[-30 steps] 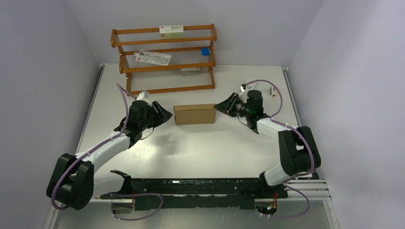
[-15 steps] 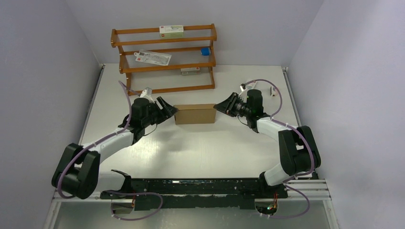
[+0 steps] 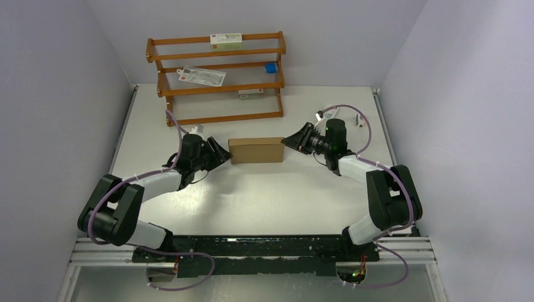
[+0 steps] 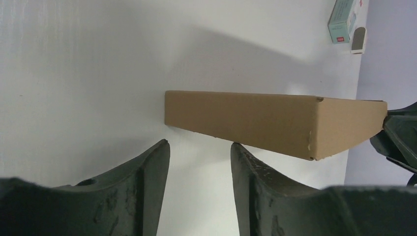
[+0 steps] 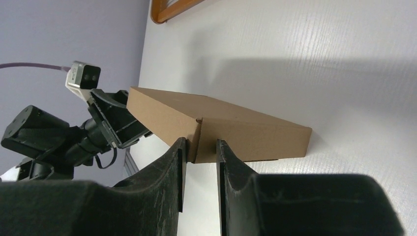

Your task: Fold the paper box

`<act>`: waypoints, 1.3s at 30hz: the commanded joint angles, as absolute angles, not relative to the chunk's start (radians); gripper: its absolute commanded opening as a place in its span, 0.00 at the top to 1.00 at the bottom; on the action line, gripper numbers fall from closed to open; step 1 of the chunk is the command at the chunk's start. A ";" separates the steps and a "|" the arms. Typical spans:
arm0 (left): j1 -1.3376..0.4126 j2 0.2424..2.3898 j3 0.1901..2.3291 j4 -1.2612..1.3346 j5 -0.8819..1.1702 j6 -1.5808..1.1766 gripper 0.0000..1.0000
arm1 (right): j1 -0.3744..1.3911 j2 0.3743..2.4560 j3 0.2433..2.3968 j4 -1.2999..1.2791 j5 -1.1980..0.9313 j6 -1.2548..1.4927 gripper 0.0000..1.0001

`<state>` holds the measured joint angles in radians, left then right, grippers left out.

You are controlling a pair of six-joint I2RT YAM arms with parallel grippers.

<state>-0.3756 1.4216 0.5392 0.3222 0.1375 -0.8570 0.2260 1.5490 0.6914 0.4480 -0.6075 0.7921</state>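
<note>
The paper box point(image 3: 255, 150) lies shut in the middle of the table, a plain brown flat carton. In the left wrist view the paper box point(image 4: 265, 120) sits just past my left gripper point(image 4: 199, 145); the jaws stand apart with bare table between them, and the right fingertip point(image 4: 236, 147) touches the box's near edge. My left gripper point(image 3: 220, 153) is at the box's left end. My right gripper point(image 3: 291, 142) is at its right end. There the narrow jaws of the right gripper point(image 5: 199, 145) straddle a corner of the paper box point(image 5: 246, 130), pads against the cardboard.
A wooden rack point(image 3: 217, 78) stands at the back left of the table, holding small white-and-green cartons and a blue item point(image 3: 270, 67). A teal carton point(image 4: 342, 19) lies near the table's far right. Table edges run along both sides.
My left arm has lowered its gripper a little at the box's left end. The right arm and the box have stayed put.
</note>
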 commanded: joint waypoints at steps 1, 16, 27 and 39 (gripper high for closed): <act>-0.365 1.403 0.543 0.330 0.141 -0.830 0.44 | 0.218 1.554 0.676 0.269 -0.560 0.709 0.74; -0.357 1.024 0.650 -0.088 -0.058 -0.671 0.28 | 0.217 1.418 0.845 0.108 -0.545 0.472 0.32; -0.356 0.929 0.821 -0.366 -0.095 -0.493 0.11 | 0.278 1.368 0.940 0.023 -0.574 0.145 0.22; -0.355 0.992 0.744 -0.167 0.020 -0.598 0.08 | 0.206 1.421 0.772 0.278 -0.646 0.484 0.20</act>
